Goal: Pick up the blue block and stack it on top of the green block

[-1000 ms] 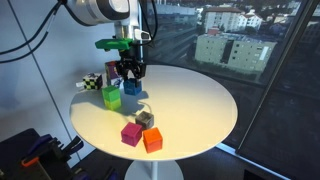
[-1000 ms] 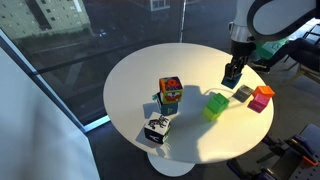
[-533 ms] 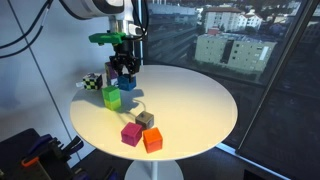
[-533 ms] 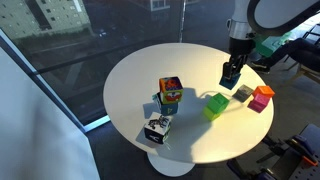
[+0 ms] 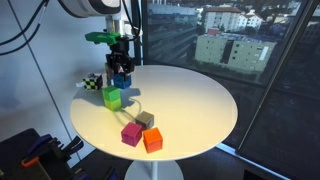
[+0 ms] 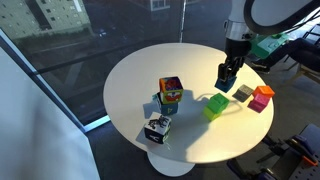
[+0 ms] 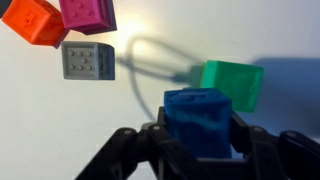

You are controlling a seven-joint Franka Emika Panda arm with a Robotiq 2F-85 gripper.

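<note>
My gripper point(image 5: 120, 72) is shut on the blue block point(image 7: 198, 120) and holds it in the air above the round white table point(image 5: 190, 110). In an exterior view the blue block point(image 5: 121, 81) hangs just above and behind the green block point(image 5: 112, 97). In the wrist view the green block point(image 7: 232, 84) sits on a lime block just beyond the held blue block and to its right. In an exterior view the gripper point(image 6: 226, 80) is above and slightly past the green block point(image 6: 216, 105).
An orange cube point(image 5: 152, 139), a magenta cube point(image 5: 131, 133) and a grey-tan cube point(image 5: 146, 119) sit near the table's front edge. A checkered cube point(image 6: 155, 128) and a stack of two multicoloured cubes point(image 6: 170, 94) stand on the table's other side.
The gripper has risen with the blue block and shifted sideways toward the green block. The other cubes have not moved.
</note>
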